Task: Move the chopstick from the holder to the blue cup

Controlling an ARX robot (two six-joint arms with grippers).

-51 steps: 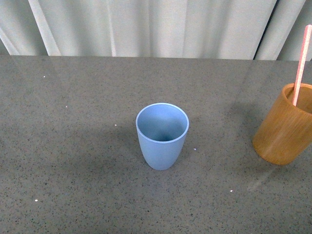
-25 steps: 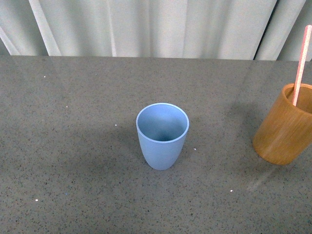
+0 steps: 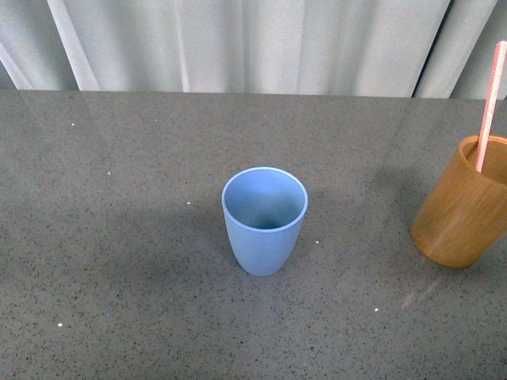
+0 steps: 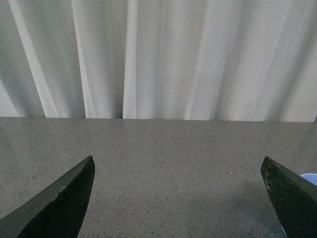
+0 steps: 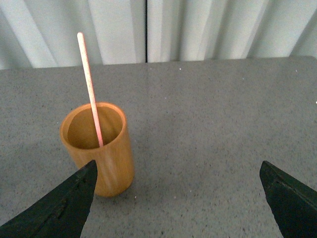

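Open grey speckled tabletop (image 3: 119, 277) is seen all round the blue cup (image 3: 264, 229), which stands upright near the middle of the front view with its mouth open to the camera. Wide free surface lies toward 9 and 6 o'clock, and a bare gap separates it from the wooden holder (image 3: 463, 210) at 3 o'clock, well apart. The far table edge meets a white pleated curtain (image 3: 238, 43) at 12 o'clock. The holder is cut off by the frame edge at 3 o'clock in the front view but is shown whole in the right wrist view. The chopstick (image 3: 489, 111) is in the holder: thin, straight, pale pink, tilted toward 1 o'clock and rising well above the rim. Its lower end is hidden inside the holder. The left gripper (image 4: 177, 158) is shown with jaws spread wide, nothing between them; only its dark fingertips (image 4: 64, 198) are visible, and a sliver of the cup is caught beside one. The right gripper (image 5: 178, 163) is likewise spread wide and empty, facing the holder without touching it.
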